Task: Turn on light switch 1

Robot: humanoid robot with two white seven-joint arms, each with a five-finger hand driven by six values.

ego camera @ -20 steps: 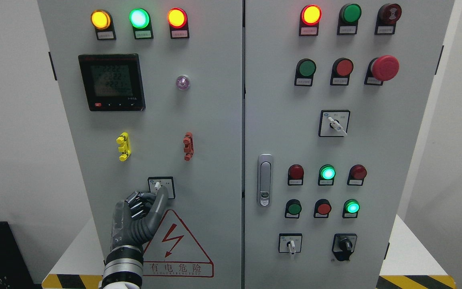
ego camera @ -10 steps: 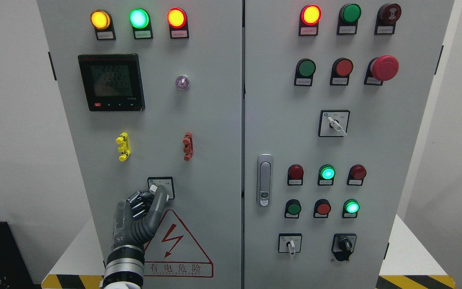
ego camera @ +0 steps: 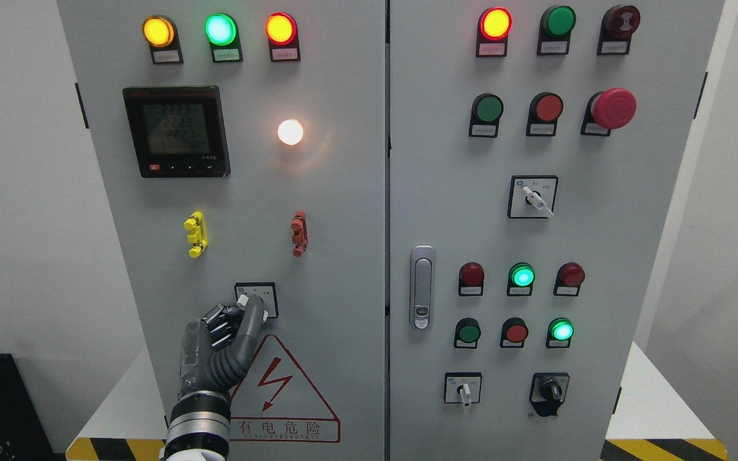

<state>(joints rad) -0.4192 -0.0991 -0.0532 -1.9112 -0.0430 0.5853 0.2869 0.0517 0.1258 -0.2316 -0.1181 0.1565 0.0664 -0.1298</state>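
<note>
Lamp [ego camera: 290, 132] now lit (left hand [ego camera: 218, 346] on switch [ego camera: 256, 299]).

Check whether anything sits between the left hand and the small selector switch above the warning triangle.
Nothing visible does. The left hand has one extended finger already on the selector switch, and the round lamp above is lit.

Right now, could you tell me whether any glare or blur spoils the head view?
Head view: sharp overall; the lit lamp blooms white and casts a warm glow on the panel; the meter digits look faint; the left hand at the switch is crisp.
</note>
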